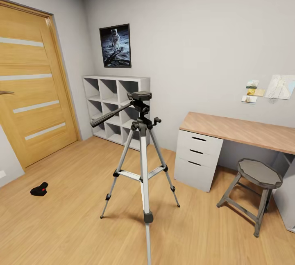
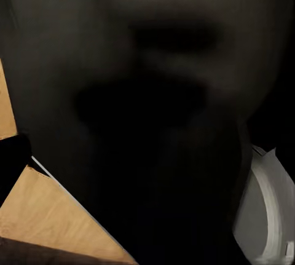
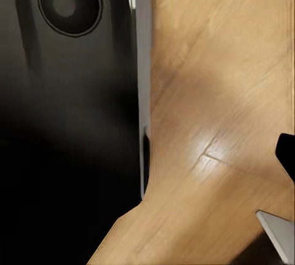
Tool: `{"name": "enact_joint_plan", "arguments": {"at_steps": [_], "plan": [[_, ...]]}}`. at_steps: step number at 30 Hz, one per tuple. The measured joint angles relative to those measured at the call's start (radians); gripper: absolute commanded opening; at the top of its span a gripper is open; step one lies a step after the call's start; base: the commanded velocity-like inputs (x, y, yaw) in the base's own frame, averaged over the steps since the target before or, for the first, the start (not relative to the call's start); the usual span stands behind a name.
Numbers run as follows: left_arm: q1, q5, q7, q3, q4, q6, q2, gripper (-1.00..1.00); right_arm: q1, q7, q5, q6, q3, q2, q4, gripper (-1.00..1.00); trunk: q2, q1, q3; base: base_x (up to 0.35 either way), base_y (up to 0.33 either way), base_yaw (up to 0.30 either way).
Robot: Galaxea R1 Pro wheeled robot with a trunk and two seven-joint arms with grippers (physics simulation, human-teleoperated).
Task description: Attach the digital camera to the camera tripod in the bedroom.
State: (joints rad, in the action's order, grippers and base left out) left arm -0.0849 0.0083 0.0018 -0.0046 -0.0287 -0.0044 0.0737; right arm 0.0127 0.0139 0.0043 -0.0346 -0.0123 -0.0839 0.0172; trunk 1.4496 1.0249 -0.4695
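Observation:
The camera tripod [image 1: 143, 150] stands upright on the light wood floor in the middle of the bedroom, silver legs spread, its black head [image 1: 140, 96] bare on top and its long pan handle [image 1: 110, 116] pointing left. The digital camera [image 1: 39, 189], small and black with a red button, lies on the floor to the tripod's left, near the wooden door [image 1: 30, 84]. In the left wrist view one dark fingertip [image 2: 13, 154] shows at the frame's edge against a blurred dark robot body. In the right wrist view a dark fingertip [image 3: 286, 154] shows over the floor boards.
A white cube shelf [image 1: 114, 107] stands against the back wall behind the tripod. At the right are a wood-topped desk [image 1: 241, 129] with white drawers [image 1: 197, 159] and a round grey stool [image 1: 257, 181]. Open floor lies between me and the tripod.

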Motion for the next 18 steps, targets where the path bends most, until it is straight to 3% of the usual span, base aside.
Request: {"name": "enact_joint_plan", "arguments": {"at_steps": [13,18], "plan": [[-0.016,0.0,0.001,0.001,0.0,0.0,-0.005,1.0,-0.001,0.0,0.0,0.0,0.0,-0.005,0.0,1.0,0.0,0.0,0.0,0.0,0.0,0.001],[-0.016,0.0,0.001,0.0,-0.001,0.0,-0.005,1.0,-0.001,0.0,0.0,0.0,0.0,-0.005,0.0,1.0,0.0,0.0,0.0,0.0,0.0,0.094]]}}
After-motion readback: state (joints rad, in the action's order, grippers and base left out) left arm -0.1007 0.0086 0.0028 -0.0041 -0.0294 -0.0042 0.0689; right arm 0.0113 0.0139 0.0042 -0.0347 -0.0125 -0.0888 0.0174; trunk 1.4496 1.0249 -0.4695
